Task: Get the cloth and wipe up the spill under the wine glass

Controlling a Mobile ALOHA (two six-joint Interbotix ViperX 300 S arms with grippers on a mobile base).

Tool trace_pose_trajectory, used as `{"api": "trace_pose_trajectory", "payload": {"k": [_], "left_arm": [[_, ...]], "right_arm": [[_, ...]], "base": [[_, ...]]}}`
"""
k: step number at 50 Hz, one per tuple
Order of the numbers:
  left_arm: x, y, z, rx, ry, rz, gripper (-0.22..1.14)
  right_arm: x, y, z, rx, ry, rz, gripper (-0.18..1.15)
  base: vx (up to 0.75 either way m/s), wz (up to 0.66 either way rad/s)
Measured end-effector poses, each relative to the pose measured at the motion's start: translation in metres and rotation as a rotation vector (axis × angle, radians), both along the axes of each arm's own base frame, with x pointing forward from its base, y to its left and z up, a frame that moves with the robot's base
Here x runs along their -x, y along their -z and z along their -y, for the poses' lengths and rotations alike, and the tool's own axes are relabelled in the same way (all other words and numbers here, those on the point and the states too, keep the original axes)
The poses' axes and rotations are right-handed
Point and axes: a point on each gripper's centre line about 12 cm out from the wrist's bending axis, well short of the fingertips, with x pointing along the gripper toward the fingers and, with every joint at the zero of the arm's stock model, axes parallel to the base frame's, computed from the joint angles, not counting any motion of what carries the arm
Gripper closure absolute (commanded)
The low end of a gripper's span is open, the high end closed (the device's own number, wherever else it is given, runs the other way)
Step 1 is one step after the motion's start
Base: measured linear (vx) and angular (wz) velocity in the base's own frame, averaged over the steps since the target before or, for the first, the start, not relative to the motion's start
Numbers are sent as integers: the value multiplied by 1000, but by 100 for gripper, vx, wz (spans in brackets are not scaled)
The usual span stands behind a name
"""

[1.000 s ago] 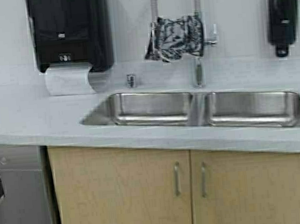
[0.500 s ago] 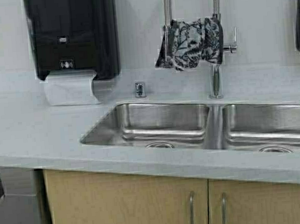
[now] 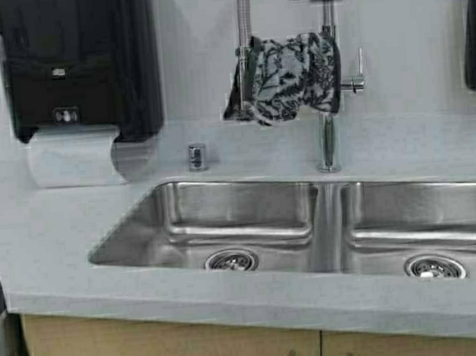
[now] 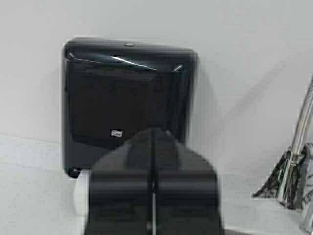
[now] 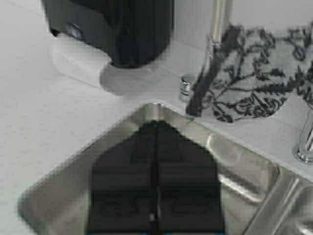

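We judge the task barely begun: the cloth hangs untouched over the faucet, and no wine glass or spill shows in any view, so fetching and wiping are both left. The left hand has its 2 fingers pressed together holding nothing, and so does the right hand; the cloth is ahead of the right hand, well apart. Only the high and right wrist views show parts of both sink bowls; only the left wrist view faces the black dispenser squarely.
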Motion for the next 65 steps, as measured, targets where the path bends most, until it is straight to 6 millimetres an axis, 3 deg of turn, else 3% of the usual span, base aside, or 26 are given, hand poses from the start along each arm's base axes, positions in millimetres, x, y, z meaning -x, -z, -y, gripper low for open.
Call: {"api": "trace_pose_trajectory", "payload": {"k": [13, 25, 35, 51, 65], "left_arm": [[5, 2, 0, 0, -2, 14, 89], [7, 1, 0, 0, -2, 20, 89], [8, 0, 0, 0, 0, 31, 89], [10, 0, 0, 0, 0, 37, 89], [10, 1, 0, -1, 0, 31, 89]], "right_arm": [[-21, 40, -18, -6, -37, 4, 46], [-25, 84, -23, 32, -45, -91, -7], [-29, 104, -25, 48, -46, -127, -7], [-48, 113, -30, 33, -20, -127, -7], [-74, 124, -13, 8, 71, -140, -7]], "base": [[17, 0], [14, 6], [12, 7], [9, 4], [5, 2]]}}
